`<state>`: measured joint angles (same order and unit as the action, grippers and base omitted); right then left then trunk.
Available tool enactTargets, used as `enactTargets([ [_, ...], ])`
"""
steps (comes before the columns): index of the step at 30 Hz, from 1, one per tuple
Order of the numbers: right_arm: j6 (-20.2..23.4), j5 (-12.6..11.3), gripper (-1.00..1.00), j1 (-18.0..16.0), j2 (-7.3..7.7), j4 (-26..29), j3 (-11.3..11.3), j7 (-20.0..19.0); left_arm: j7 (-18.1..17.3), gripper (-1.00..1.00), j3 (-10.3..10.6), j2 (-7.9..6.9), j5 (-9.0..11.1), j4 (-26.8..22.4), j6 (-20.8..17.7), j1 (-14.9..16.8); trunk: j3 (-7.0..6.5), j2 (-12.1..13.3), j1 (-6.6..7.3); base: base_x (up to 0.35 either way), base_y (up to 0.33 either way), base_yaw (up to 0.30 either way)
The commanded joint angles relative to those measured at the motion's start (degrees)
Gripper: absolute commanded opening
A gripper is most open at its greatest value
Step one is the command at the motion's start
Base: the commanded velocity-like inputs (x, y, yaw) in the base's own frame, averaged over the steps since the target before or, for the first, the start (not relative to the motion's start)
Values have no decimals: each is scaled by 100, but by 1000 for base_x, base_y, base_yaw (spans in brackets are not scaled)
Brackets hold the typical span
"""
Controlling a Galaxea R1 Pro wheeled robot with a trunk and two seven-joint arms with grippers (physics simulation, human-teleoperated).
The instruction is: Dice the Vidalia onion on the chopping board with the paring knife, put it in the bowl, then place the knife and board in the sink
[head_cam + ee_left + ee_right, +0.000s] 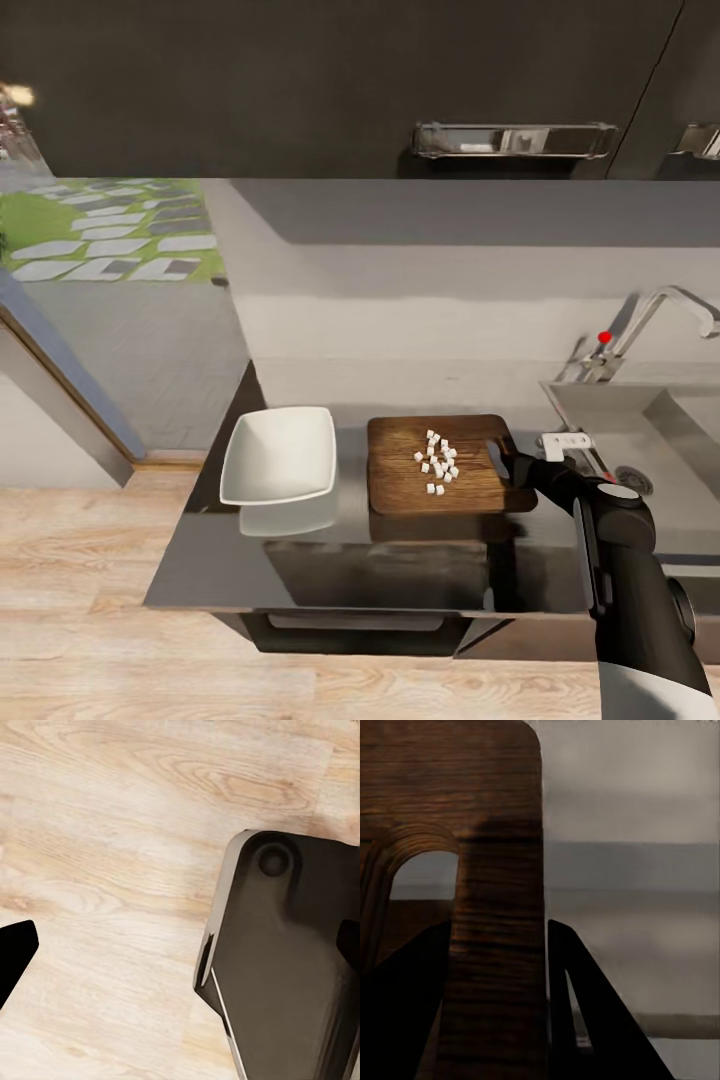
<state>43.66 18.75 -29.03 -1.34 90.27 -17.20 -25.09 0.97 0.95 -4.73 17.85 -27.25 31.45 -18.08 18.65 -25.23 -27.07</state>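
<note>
The right gripper point(499, 1005) has its jaws closed on the slotted end of the chopping board point(440, 465), one finger through the slot; diced onion point(437, 462) lies on the board, beside the bowl point(280, 455).

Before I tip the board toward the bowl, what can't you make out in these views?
- Paring knife: can't make it out; the pale thing by the sink rim, head view, is part of the right gripper.
- Right gripper: fingers straddle the chopping board handle bar; contact unclear, dark.
- Left gripper: only fingertips show, at frame edges.
</note>
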Motion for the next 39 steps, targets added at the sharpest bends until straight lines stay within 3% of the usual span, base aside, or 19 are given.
enactTargets([
  [1,19,50,-100,-6,-7,8,-11,-57,9,100,11,-2,10,-9,6,-2,-1,-9,-3,0,208,0],
  [39,28,51,-100,-6,-7,17,-7,-57,9,100,11,-2,17,0,1,-2,-345,-9,-3,0,75,0],
])
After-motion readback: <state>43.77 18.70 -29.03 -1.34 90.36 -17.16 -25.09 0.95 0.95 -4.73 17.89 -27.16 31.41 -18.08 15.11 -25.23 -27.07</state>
